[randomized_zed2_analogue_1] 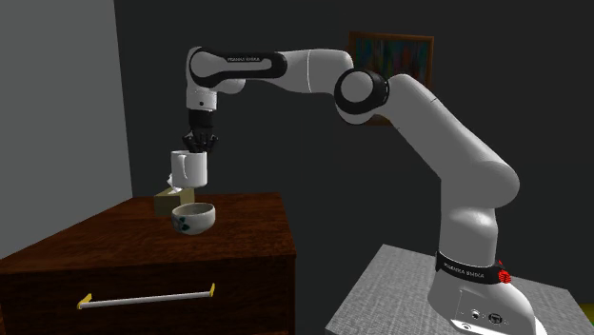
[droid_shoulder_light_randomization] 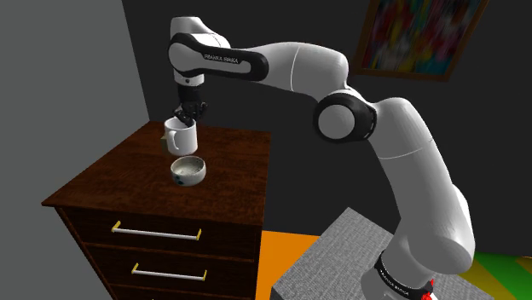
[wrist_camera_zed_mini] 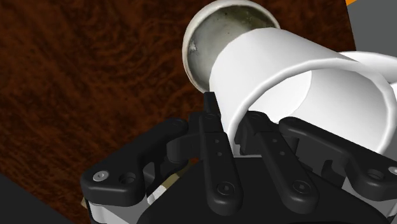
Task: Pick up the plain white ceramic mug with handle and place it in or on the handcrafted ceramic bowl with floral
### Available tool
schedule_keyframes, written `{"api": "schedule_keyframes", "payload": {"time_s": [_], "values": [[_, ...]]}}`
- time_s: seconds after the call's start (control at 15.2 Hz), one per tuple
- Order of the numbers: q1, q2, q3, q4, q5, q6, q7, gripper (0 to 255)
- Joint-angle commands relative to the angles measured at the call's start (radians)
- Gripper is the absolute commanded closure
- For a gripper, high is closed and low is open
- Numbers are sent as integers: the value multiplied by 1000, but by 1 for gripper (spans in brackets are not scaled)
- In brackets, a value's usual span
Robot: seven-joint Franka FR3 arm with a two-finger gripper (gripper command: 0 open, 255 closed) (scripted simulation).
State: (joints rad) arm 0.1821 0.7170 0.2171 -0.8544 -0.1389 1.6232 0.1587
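The mug [droid_shoulder_light_randomization: 181,135] is plain white, inside and out. The bowl [droid_shoulder_light_randomization: 187,170] is cream with small dark blue-green marks on its outer wall — its inside is mottled grey-green. The gripper [droid_shoulder_light_randomization: 188,118] is black with light grey parts. The arm [droid_shoulder_light_randomization: 401,162] is white with dark joints. The dresser [droid_shoulder_light_randomization: 234,162] is dark reddish-brown with swirling wood grain, and its drawer handles [droid_shoulder_light_randomization: 157,232] are pale with gold ends. The stand [droid_shoulder_light_randomization: 341,251] is speckled grey, the floor [droid_shoulder_light_randomization: 286,256] orange — the painting [droid_shoulder_light_randomization: 422,34] many-coloured.
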Motion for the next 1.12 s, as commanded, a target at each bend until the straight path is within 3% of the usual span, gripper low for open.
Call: {"api": "schedule_keyframes", "payload": {"time_s": [0.0, 0.79, 1.06], "values": [[-5, -12, 1, -47, 1, 36, 2, 255], [-27, -45, 2, -271, 3, 225, 11, 255], [-27, -45, 2, -271, 3, 225, 11, 255]]}}
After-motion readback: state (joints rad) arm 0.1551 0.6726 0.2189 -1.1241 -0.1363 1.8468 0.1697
